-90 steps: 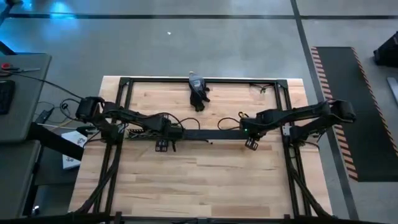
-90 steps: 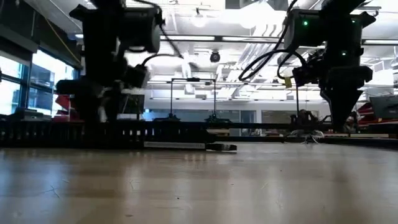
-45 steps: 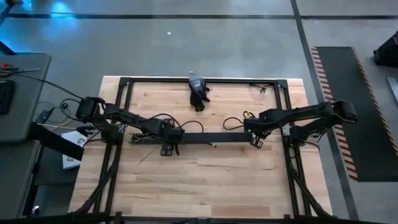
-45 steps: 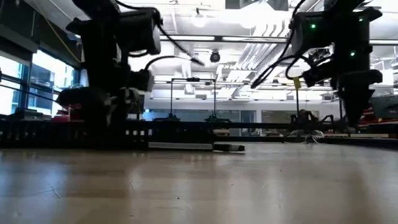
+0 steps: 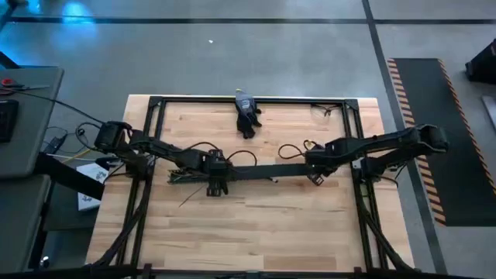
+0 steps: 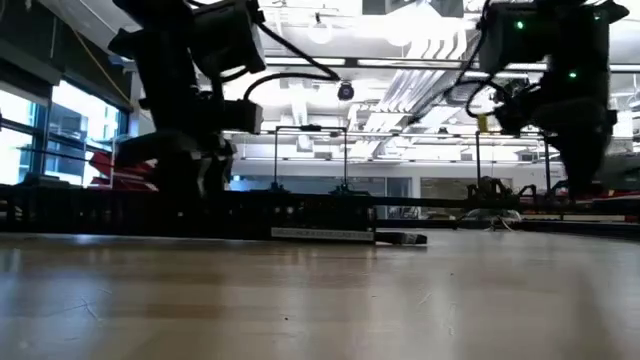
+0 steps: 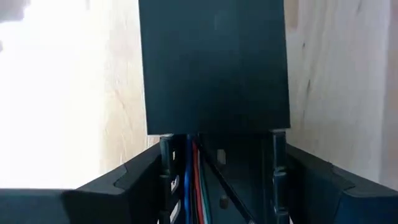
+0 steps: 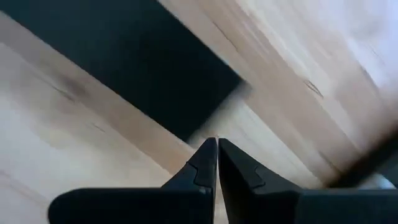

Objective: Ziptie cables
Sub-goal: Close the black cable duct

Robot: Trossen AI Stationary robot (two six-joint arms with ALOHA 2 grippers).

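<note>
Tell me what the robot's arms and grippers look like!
Both arms are dark, thin and jointed, with black cables looping along them. The left gripper has two chunky dark fingers. The right gripper has two dark fingers tapering to points. In the low view, little green lights glow on one arm.

Left tool (image 5: 215, 186) meets a black duct (image 5: 260, 171), right tool is near its end.

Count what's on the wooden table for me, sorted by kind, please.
Robot arms: 2 (left gripper clamped on the black duct, right gripper shut, by the duct's end)
Black duct: 1
Bundle of thin cables: 1
Thin dark strip: 1
Dark object at the far edge: 1
Total: 6
</note>
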